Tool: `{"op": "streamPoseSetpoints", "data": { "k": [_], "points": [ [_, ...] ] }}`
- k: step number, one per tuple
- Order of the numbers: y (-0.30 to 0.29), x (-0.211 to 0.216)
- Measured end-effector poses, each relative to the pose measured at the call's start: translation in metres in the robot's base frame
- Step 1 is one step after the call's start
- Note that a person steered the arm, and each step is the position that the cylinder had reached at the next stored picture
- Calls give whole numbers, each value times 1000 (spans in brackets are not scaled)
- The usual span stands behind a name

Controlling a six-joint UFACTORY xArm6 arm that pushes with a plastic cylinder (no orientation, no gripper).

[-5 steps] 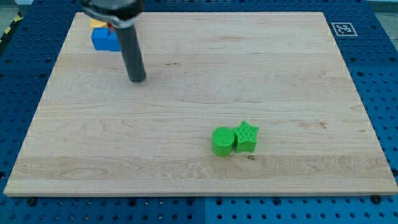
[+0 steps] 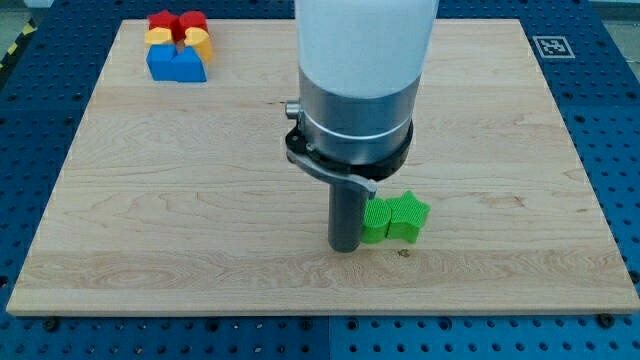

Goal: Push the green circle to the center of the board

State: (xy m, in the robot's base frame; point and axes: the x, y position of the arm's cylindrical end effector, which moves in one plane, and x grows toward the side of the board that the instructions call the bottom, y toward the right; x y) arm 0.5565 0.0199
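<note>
Tool: my tip point(image 2: 346, 246), the lower end of a dark rod with no jaws to open or close, holding nothing; it rests on the counter point(image 2: 180, 220) just left of the green circle point(image 2: 375, 221), touching or nearly touching it.

Blue blocks point(image 2: 176, 64): two, toward the view's top left corner, a cube and a triangle side by side.
Red blocks point(image 2: 177, 21): two, directly above the blue ones.
Yellow blocks point(image 2: 180, 40): two, between red and blue.
Green circle: right of centre, toward the view's bottom, partly hidden by the rod.
Green star point(image 2: 407, 217): touching the circle's right side.
Marker tag point(image 2: 550, 46): view's top right corner.
</note>
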Motion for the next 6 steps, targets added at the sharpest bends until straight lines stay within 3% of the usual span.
{"op": "streamPoseSetpoints", "data": {
  "k": [2,3,5,6],
  "points": [
    [21,28],
    [33,4],
    [16,-102],
    [17,-92]
  ]
}}
